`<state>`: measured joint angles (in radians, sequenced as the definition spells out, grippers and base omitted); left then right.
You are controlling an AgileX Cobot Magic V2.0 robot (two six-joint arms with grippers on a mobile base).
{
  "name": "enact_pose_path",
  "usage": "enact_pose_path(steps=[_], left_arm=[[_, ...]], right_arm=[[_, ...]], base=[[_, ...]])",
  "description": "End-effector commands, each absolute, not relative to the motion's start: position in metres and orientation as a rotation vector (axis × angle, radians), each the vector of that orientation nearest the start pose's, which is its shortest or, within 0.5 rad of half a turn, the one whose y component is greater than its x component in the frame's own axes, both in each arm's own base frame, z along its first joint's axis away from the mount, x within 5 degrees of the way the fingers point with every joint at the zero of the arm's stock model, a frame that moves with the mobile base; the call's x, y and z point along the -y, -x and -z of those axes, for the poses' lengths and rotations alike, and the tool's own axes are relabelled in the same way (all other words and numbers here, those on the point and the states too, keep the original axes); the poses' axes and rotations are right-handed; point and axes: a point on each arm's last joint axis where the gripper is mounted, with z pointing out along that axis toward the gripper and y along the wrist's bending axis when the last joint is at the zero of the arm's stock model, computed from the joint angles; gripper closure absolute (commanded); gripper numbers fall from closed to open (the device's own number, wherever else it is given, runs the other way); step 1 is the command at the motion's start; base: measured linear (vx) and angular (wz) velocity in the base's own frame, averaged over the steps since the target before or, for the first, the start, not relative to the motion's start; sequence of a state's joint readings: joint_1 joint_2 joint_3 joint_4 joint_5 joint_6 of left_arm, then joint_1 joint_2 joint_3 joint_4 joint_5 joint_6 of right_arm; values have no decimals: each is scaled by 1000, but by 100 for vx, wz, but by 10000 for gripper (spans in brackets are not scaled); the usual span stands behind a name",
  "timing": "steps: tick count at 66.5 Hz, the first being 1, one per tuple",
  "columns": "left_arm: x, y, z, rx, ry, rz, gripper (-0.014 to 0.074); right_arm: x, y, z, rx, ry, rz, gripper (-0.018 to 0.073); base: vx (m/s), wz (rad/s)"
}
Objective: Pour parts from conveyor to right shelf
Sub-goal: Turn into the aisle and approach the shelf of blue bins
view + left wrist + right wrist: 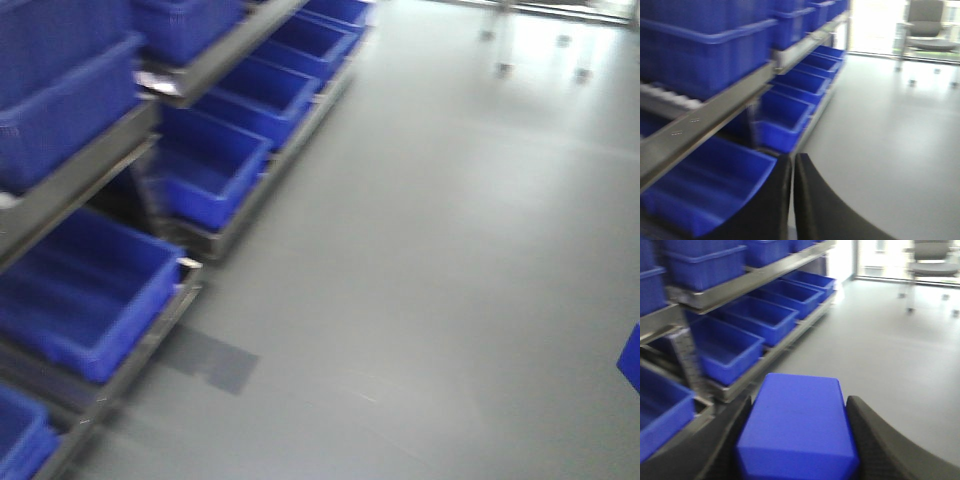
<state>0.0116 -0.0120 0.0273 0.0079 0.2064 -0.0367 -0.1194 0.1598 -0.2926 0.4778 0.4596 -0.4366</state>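
Note:
A bright-blue block, the part (799, 425), sits between the dark fingers of my right gripper (800, 401), which is shut on it. A blue sliver of it (630, 358) shows at the right edge of the front view. My left gripper (792, 157) is shut, its fingers pressed together with nothing between them. The steel-framed shelf (90, 170) with big blue crates (215, 170) fills the left of every view, including the left wrist view (715, 117) and the right wrist view (755, 277). Both grippers hang over the floor beside its lower tier. The conveyor is out of view.
Glossy grey floor (450, 250) spreads to the right of the rack, with a darker patch (215, 360) near its base. A grey chair (935, 260) stands far back by a bright window; its casters (505, 68) show in the front view. All views are motion-blurred.

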Motion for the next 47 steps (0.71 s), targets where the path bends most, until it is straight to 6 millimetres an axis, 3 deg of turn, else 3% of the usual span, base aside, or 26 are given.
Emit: enact_pose_path(steps=[1, 21, 47], left_arm=[[0, -55, -200, -1596, 40, 31, 603], [0, -55, -200, -1596, 40, 31, 603], [0, -55, -200, -1596, 40, 31, 603]], right_arm=[[-9, -58, -279, -1687, 12, -81, 564], [-9, -58, -279, -1687, 12, -81, 564], [-9, -58, -279, -1687, 12, -81, 564]], base=[[26, 114], [26, 106], [24, 84]])
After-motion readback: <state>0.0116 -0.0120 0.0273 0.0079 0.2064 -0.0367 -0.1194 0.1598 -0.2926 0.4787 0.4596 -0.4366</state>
